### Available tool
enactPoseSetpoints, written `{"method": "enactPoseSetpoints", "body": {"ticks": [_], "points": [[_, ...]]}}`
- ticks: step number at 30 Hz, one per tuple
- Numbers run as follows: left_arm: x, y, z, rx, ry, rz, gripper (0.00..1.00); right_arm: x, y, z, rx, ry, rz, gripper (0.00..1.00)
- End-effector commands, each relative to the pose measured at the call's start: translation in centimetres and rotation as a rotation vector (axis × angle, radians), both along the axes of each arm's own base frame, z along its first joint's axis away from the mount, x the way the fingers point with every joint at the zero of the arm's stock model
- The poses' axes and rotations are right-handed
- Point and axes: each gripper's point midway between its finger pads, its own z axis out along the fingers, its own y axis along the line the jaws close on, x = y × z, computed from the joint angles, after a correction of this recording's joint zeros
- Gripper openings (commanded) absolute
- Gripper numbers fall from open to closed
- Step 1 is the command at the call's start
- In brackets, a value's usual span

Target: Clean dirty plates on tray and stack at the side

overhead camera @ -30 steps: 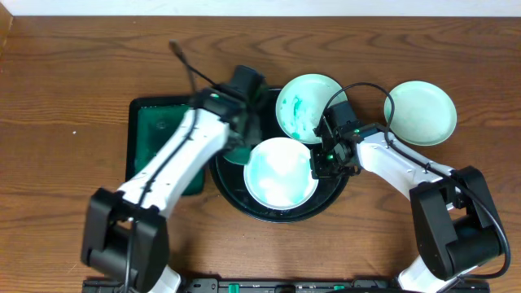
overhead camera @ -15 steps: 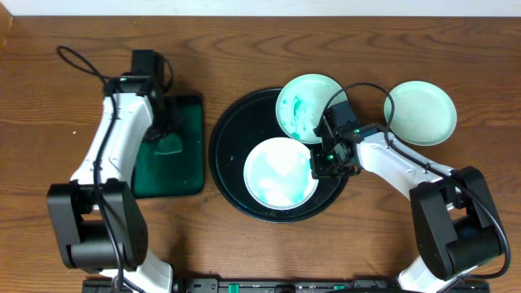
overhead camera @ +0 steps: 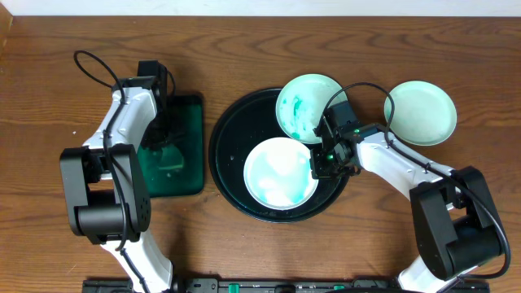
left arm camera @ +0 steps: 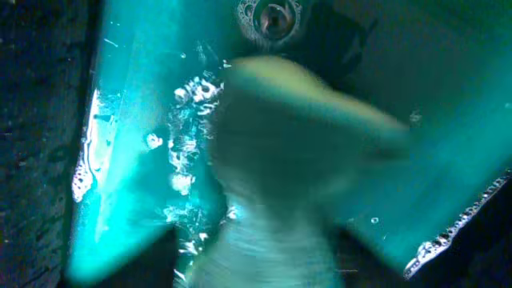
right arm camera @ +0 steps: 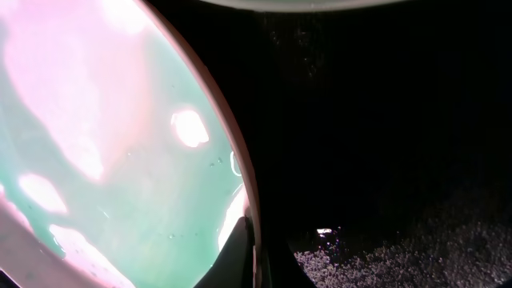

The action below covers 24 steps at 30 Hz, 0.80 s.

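Note:
The black round tray (overhead camera: 226,167) holds a wet pale plate (overhead camera: 281,172) at its front. My right gripper (overhead camera: 316,167) is shut on that plate's right rim; the right wrist view shows the fingertips (right arm camera: 254,256) pinching the plate's edge (right arm camera: 104,160) over the tray's black floor (right arm camera: 384,120). A second plate (overhead camera: 305,106) with teal smears sits at the tray's back right. A third plate (overhead camera: 420,112) lies on the table to the right. My left gripper (overhead camera: 160,134) is over the green tray, fingers spread (left arm camera: 264,260), with the blurred sponge (left arm camera: 304,144) between them.
The rectangular dark-green tray (overhead camera: 189,163) lies left of the round tray, wet and foamy inside (left arm camera: 136,120). A black cable (overhead camera: 94,61) loops behind the left arm. Bare wooden table (overhead camera: 65,106) surrounds both trays.
The left arm swung from over the round tray's left side to the green tray with the sponge, then spread its jaws. The right gripper and the plates stayed put.

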Motion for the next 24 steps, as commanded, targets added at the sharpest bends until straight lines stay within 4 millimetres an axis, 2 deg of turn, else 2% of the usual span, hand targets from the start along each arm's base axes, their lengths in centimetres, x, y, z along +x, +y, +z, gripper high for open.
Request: {"method": "enactPoseSetpoints", "body": {"ticks": [1,6,11,13,19,24], "points": [[-0.4,0.1,-0.2,0.005,0.017,-0.009,0.76,-1.7,-0.9,-2.0,-0.074,0.052,0.037,0.01],[-0.2,-0.1,1.2,0.007,-0.021,-0.013,0.76,-1.6,-0.9,-2.0,-0.073,0.049,0.041,0.01],[-0.1,-1.0,5.9,0.012,-0.135,-0.038,0.78,-1.2,-0.7,-1.7,-0.066,0.024,0.062,0.01],[-0.3,-1.4,7.5,0.012,-0.170,-0.050,0.82,-0.8,-0.6,-1.3,-0.060,0.008,0.069,0.01],[-1.4,-2.0,10.7,0.003,-0.235,-0.020,0.82,0.6,0.1,2.0,-0.026,-0.097,0.107,0.02],[-1.5,-2.0,11.2,-0.006,-0.254,0.046,0.82,1.4,0.0,5.3,-0.022,-0.207,0.121,0.02]]}}
